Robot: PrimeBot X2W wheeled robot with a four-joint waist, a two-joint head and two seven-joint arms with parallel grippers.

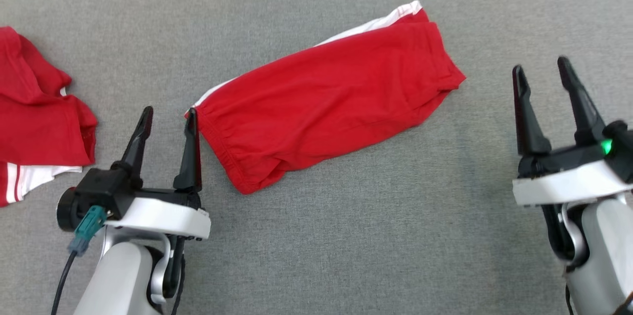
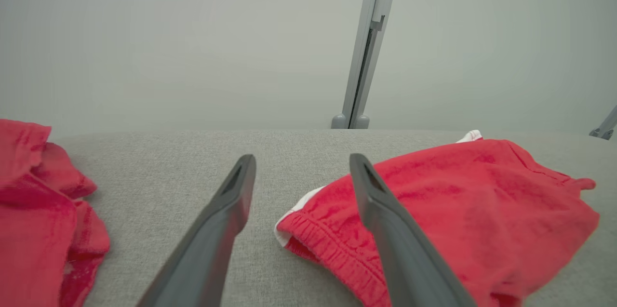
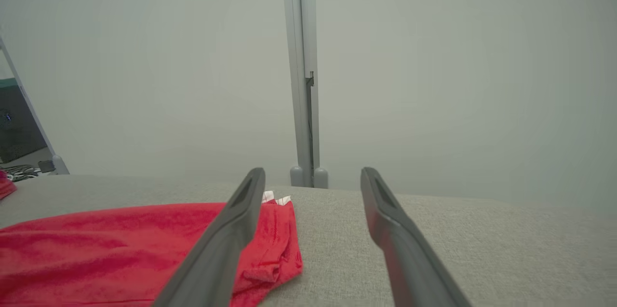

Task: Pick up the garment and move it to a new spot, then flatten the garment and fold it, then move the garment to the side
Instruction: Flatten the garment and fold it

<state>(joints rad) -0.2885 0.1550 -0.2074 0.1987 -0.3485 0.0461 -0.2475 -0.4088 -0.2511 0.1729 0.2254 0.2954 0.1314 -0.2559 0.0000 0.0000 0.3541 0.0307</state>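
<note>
Left gripper (image 1: 169, 112) and right gripper (image 1: 540, 65) hung open, flanking the folded garment (image 1: 326, 102), and we judged a one-layer pinch could undo its fold.

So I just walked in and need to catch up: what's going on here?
The robot is working on red shorts, which lie folded on the grey table. Neither gripper holds them: the left gripper stands open by the waistband, the right gripper open, clear of the other end. Another red garment lies at the left.
</note>
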